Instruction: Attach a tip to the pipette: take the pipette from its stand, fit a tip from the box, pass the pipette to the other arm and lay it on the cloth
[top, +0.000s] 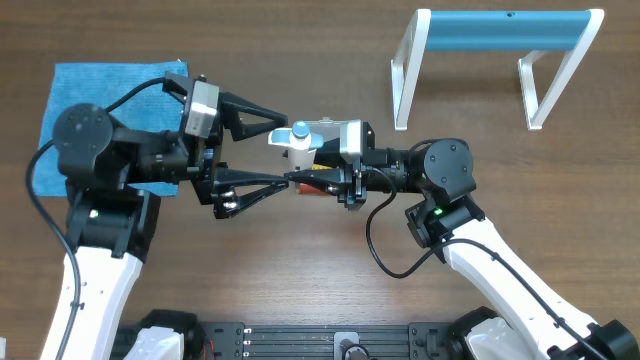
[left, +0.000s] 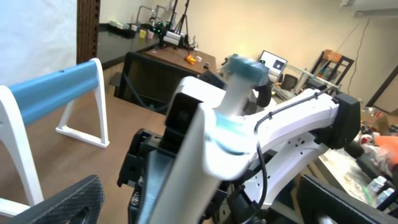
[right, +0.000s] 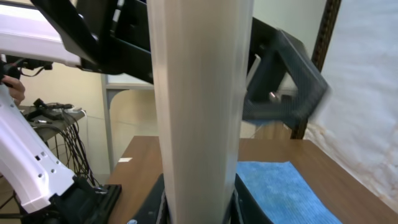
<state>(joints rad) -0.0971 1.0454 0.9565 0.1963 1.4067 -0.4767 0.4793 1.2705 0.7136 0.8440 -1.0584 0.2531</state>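
The tabletop (top: 300, 285) carries the white-and-blue stand (top: 505, 30) at far right and the blue cloth (top: 90, 90) at far left. Between them, lifted, the pipette (top: 300, 138) is clamped in my right claw (top: 318, 168). My left claw (top: 290, 150) is spread wide, one finger either side of it. It looks light, stiff and smooth, so I'd close on the thick body below the blue cap.

A dark desk (left: 155, 65) stands against a cream wall (left: 249, 25); near the desk rise a perforated brown post (left: 88, 31) and, perhaps, a lit monitor (left: 274, 61).
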